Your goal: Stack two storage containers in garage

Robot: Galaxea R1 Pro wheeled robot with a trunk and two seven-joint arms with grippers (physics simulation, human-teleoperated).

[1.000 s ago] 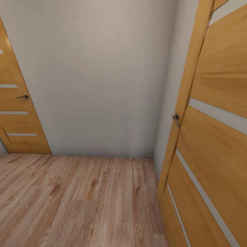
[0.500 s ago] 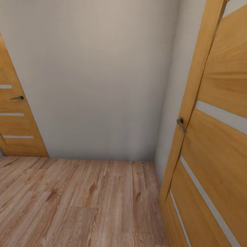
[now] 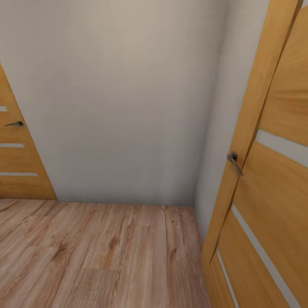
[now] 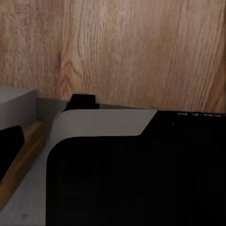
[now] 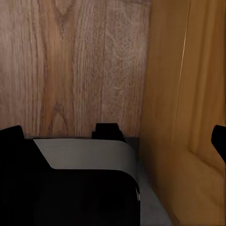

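Corner of a wood-floored room, between two honey-coloured doors.

The head view faces a plain grey-white wall [image 3: 124,102] meeting a light wood plank floor [image 3: 98,256]. An open door [image 3: 273,201] with pale stripes and a dark lever handle [image 3: 234,162] stands close on the right; a second matching door [image 3: 15,162] sits far left. The left wrist view looks down at the planks past the robot's black and grey body [image 4: 136,174]; the right wrist view adds the door's [image 5: 183,117] lower edge just beside the robot's body. Whether either pincer is wide or narrow cannot be told.
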